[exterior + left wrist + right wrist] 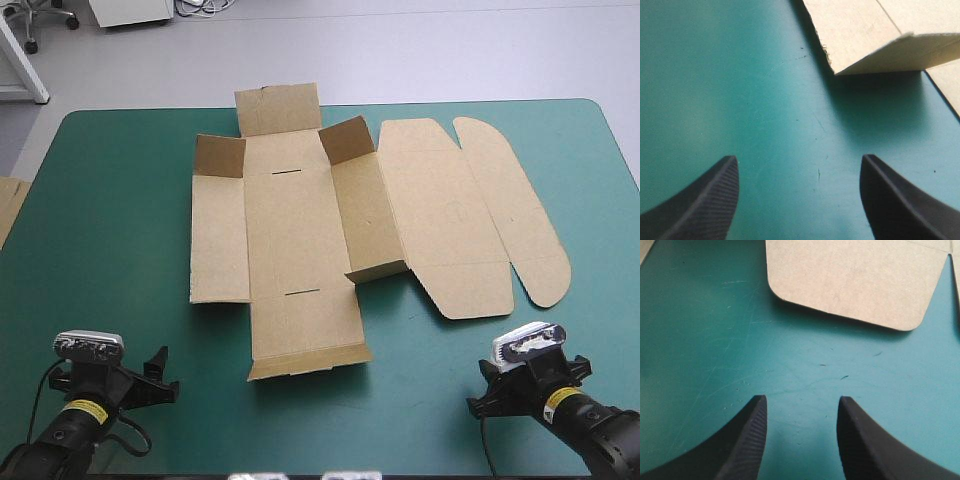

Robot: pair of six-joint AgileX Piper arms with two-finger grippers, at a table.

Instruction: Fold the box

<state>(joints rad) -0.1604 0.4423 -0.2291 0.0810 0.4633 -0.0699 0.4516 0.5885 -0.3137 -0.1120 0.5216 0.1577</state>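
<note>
I am hovering my left hand point(797, 160) and right hand point(800, 399), both spread and empty, at the teal-green surface's point(120, 220) near edge. The mostly flat brown cardboard box sheet point(300, 230) is lying ahead, mid-surface, its rounded lid point(850, 280) nearest my right hand.

A round-cornered table with a teal-green cover point(110, 220) stood on a smooth pale grey floor point(450, 50). Beyond the table's far left corner were a white metal frame leg point(22, 62), a black wheeled chair base point(33, 44) and a white cabinet point(130, 10).
</note>
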